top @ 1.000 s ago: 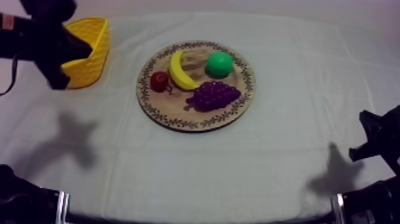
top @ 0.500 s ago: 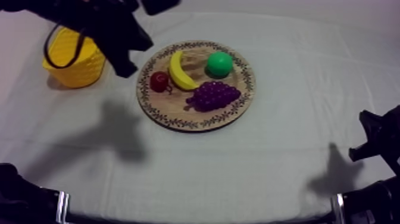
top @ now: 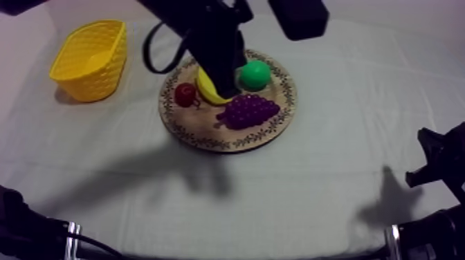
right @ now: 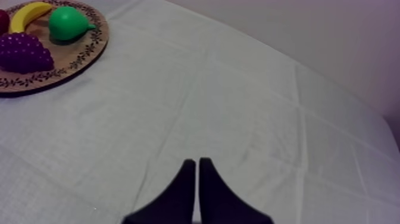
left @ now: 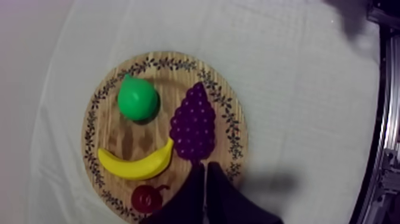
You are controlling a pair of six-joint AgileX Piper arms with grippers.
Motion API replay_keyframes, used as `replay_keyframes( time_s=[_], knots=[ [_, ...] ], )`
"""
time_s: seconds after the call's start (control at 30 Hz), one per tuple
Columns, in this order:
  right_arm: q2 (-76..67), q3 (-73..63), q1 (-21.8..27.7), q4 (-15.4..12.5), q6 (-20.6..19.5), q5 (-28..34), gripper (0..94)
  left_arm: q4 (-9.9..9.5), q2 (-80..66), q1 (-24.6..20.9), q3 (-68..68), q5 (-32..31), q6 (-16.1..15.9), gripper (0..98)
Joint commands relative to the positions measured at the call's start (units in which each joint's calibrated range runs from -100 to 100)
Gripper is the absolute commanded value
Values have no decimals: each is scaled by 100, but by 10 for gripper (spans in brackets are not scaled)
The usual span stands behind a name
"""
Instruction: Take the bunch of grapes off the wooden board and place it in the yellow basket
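Observation:
The purple bunch of grapes (top: 249,110) lies on the front right of the round wooden board (top: 207,135), beside a banana (top: 205,88), a green pear (top: 254,75) and a small red fruit (top: 185,94). My left gripper (top: 227,90) hangs above the board over the banana, just behind the grapes. In the left wrist view its fingers (left: 204,170) lie together as a narrow wedge at the stem end of the grapes (left: 193,122), shut on nothing. The yellow basket (top: 90,59) stands at the far left. My right gripper (right: 196,162) is shut over bare cloth.
My left arm reaches in from the upper left and hides part of the banana and the board's far rim. My right arm (top: 439,162) rests low at the right edge. Open cloth lies between board and basket and across the front.
My left arm has swung to the right, from over the basket to above the board. The basket now shows whole. The right arm and the fruit have not moved.

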Motion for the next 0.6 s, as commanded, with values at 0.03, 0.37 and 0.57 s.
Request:
replay_keyframes(
  time_s=[0.03, 0.37, 0.57],
  knots=[
    [0, 0, -1, -1, 1, -1, 3, -31, 339, 41, -347, 141, 14, 9],
    [0, 0, -1, -1, 1, -1, 3, -92, 524, 89, -512, 374, 35, 281],
    [0, 0, -1, -1, 1, -1, 3, -94, 545, 66, -417, 395, 92, 481]
  ],
)
